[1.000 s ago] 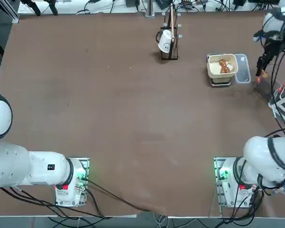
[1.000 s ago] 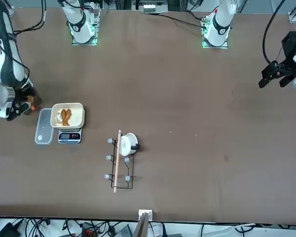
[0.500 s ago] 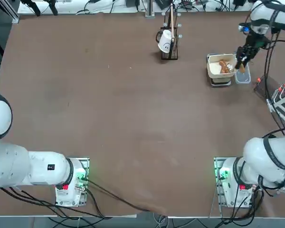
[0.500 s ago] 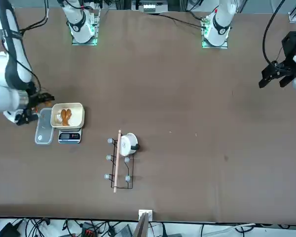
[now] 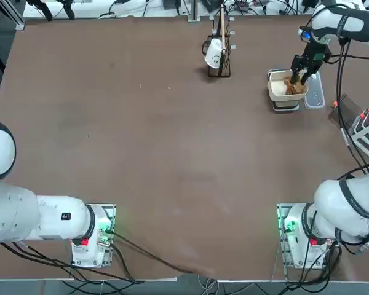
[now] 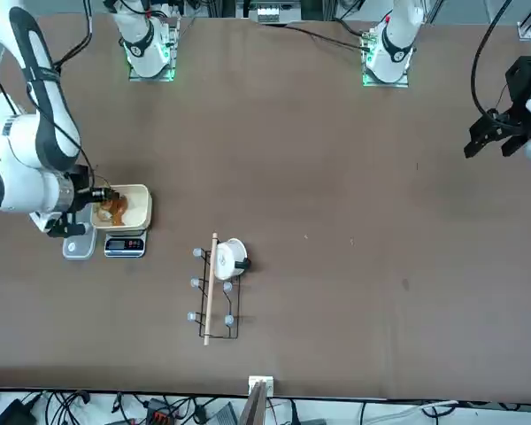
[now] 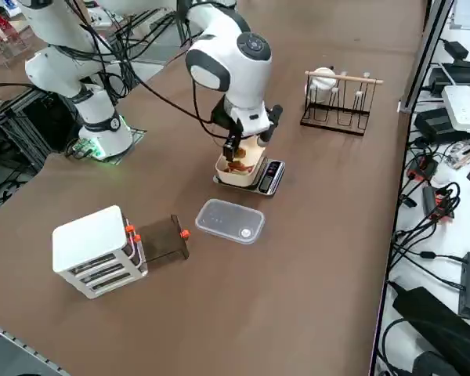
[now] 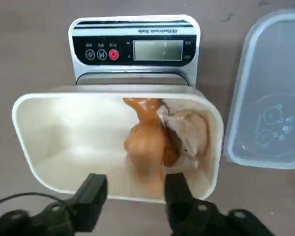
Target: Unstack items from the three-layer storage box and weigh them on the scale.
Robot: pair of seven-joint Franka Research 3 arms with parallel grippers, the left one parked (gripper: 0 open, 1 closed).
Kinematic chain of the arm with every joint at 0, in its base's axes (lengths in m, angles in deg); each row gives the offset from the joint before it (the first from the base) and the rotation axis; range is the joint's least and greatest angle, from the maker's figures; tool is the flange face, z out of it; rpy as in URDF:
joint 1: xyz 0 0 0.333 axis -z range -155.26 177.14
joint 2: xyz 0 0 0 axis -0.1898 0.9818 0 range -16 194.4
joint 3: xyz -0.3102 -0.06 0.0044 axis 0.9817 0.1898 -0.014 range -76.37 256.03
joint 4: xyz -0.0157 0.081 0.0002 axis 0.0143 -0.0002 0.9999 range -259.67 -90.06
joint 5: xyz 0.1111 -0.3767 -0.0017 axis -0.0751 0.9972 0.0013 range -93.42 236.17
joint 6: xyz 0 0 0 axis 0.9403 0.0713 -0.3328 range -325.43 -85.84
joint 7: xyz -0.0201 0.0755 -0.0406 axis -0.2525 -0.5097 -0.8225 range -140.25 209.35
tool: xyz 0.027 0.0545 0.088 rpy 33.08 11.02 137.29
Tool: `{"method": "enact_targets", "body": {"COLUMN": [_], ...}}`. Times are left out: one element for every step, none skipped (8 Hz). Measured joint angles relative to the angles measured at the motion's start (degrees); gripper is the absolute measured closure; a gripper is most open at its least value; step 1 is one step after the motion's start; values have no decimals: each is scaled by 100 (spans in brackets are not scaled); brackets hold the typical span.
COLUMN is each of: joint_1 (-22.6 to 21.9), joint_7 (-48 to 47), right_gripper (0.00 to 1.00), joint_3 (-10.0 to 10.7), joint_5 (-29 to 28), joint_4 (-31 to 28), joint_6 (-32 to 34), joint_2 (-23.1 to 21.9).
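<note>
Two or three brown items (image 8: 150,142) sit in the cream tub (image 8: 49,147), piled toward one side, exact count unclear since they overlap; tub rests on the scale (image 8: 134,49) so the platform takes the load, readout panel sticks out past the tub rim and stays readable. Right gripper (image 8: 132,196) hangs just above the tub's near rim, fingers (image 8: 92,194) parted with nothing between them, orange-brown piece lies directly below the gap, so this reads as a drop-off over the tub rather than a pick, judgement only. Translucent lid (image 7: 230,220) lies flat on the table just beside the scale, off the platform, presumably so it adds no weight and leaves the tub mouth clear. Three-layer storage box (image 7: 98,250) stands well apart near the table's edge on the robot's right, a dark drawer panel with red tabs (image 7: 161,238) pulled out beside it, which fits items being taken from there. Black wire rack with a white cup (image 5: 217,54) is nearby on the table but not involved. Digits on the readout not legible
</note>
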Motion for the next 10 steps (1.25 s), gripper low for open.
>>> {"method": "enact_targets", "body": {"joint_1": [18, 45, 79, 158, 265, 410, 579, 775, 973, 1128], "joint_7": [-2, -2, 19, 175, 564, 1058, 1711, 2553, 3326, 3883], "right_gripper": [3, 0, 4, 17, 23, 44, 67, 85, 98, 98], "joint_3": [13, 21, 45, 58, 69, 88, 102, 113, 120, 127], "joint_5": [1, 17, 235, 673, 1076, 1266, 1344, 1391, 1425, 1451], "joint_4": [53, 100, 120, 127, 128, 128, 123, 109, 82, 12], "joint_6": [25, 59, 75, 145, 251, 289, 279, 214, 85, -156], "joint_2": [-5, -30, -88, -154, -195, -210, -199, -151, -45, 83]}}
